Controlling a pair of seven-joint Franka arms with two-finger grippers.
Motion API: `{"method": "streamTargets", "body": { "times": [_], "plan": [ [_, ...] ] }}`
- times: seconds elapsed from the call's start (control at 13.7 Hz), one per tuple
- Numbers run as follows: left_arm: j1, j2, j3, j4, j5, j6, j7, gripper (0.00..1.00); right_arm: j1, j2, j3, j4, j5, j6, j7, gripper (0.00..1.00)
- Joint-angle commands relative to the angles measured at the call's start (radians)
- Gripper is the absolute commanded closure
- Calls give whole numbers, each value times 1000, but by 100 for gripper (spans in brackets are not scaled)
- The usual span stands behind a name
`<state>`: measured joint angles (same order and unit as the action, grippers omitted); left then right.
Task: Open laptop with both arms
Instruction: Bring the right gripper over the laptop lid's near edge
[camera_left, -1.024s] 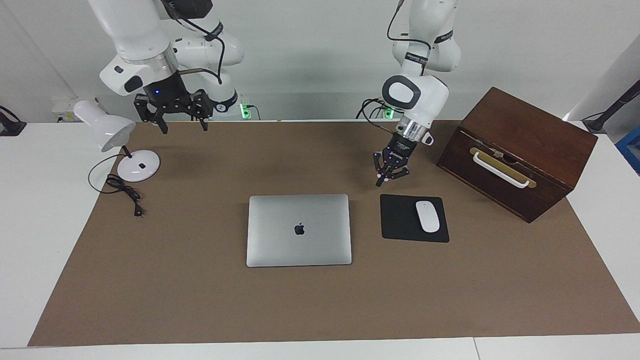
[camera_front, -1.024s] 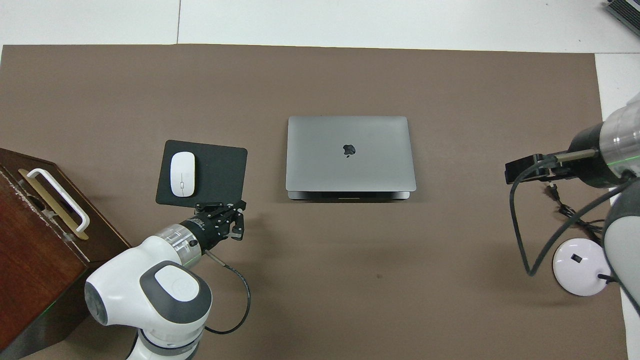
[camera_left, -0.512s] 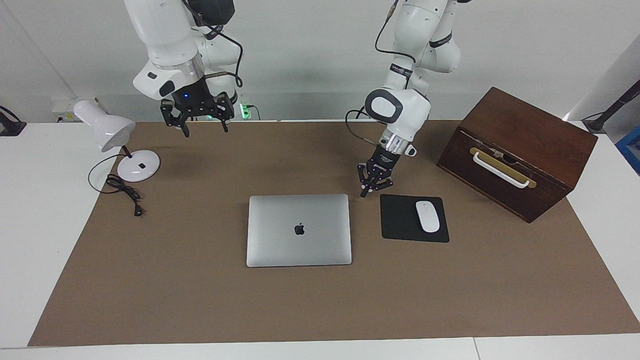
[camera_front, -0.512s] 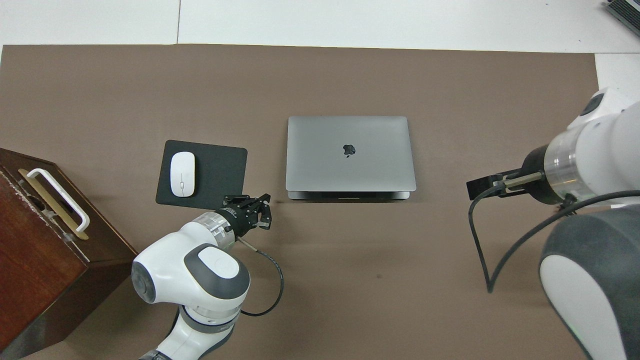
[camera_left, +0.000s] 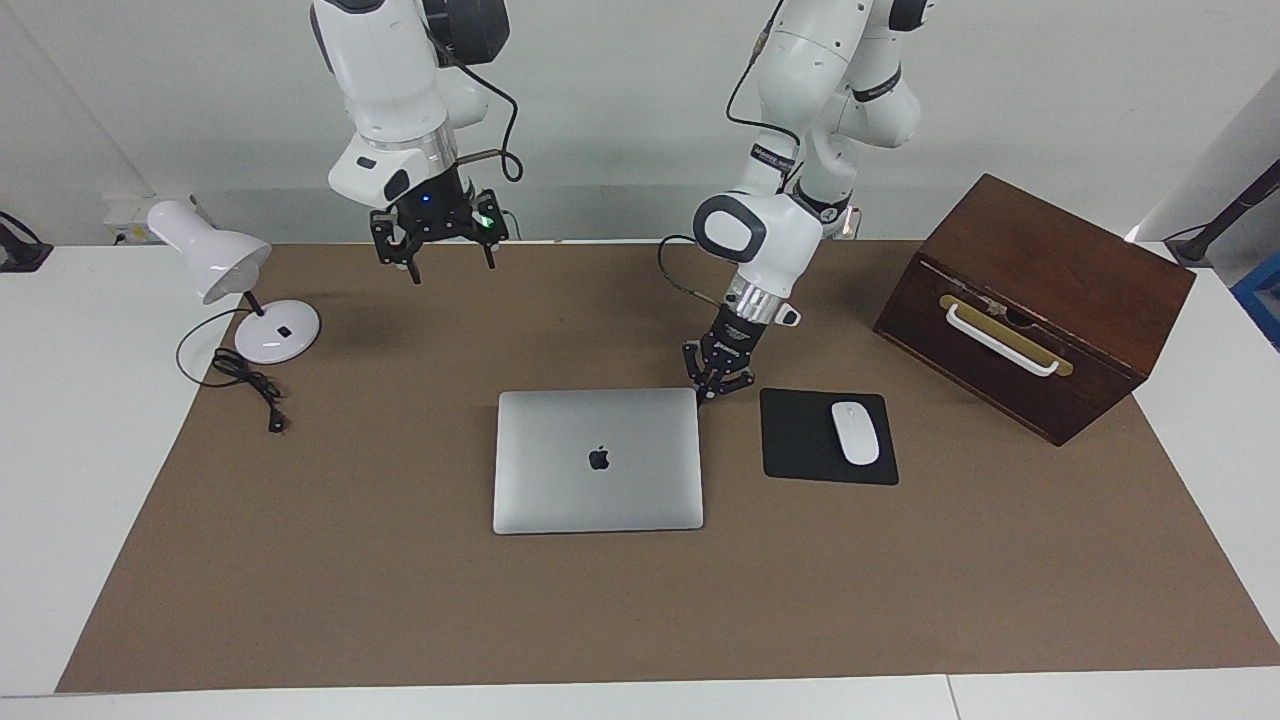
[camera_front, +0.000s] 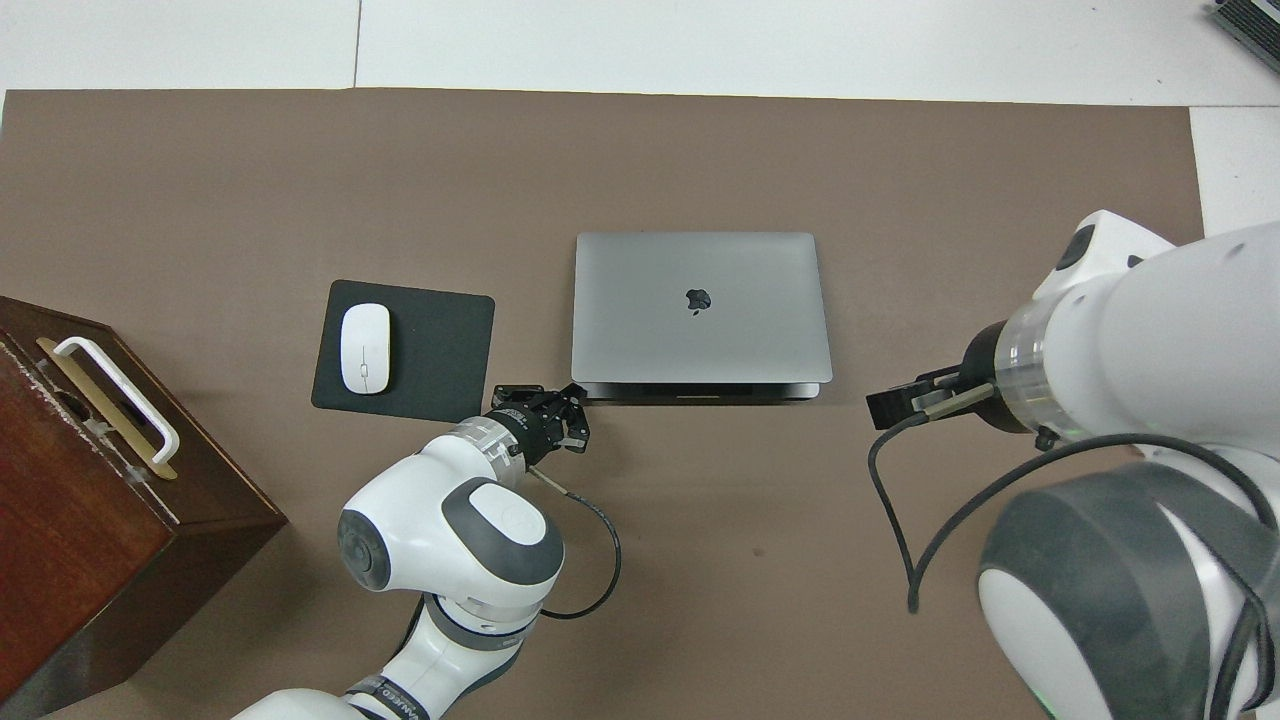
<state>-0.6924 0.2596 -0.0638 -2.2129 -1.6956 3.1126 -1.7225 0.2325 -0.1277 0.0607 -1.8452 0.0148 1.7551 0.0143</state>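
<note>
The laptop (camera_left: 598, 460) lies closed and flat on the brown mat (camera_left: 400, 600), about in the middle of the table, with its lid and dark logo facing up. Just beside it, toward the left arm's end of the table, there is a black mouse pad (camera_left: 800, 440) with a white mouse (camera_left: 855, 432) on it. The left gripper (camera_left: 708, 392) is low at the laptop's corner that is nearest to the robots on the mouse pad's side; its fingertips are pressed together and hold nothing, and I cannot tell if they touch the laptop's edge. The right gripper (camera_left: 450, 262) hangs high in the air over the mat near the robots' edge, well apart from the laptop, and its two fingers stand wide apart with nothing between them. A white desk lamp (camera_left: 215, 262) stands at the right arm's end of the table. A dark wooden box (camera_left: 1040, 300) with a white handle stands at the left arm's end.
</note>
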Motion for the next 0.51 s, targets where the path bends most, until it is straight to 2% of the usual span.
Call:
{"method": "streamTargets", "body": {
  "times": [0.0, 0.22, 0.44],
  "plan": [
    [-36, 30, 13, 42, -21, 29, -3, 100, 28, -33, -1, -81, -12, 87, -45, 0],
    [-61, 46, 15, 61, -13, 64, -3, 100, 77, -30, 1, -130, -76, 159, -72, 0],
    [-65, 47, 15, 65, -9, 66, -3, 100, 99, -23, 1, -140, -143, 175, -147, 0]
  ]
}}
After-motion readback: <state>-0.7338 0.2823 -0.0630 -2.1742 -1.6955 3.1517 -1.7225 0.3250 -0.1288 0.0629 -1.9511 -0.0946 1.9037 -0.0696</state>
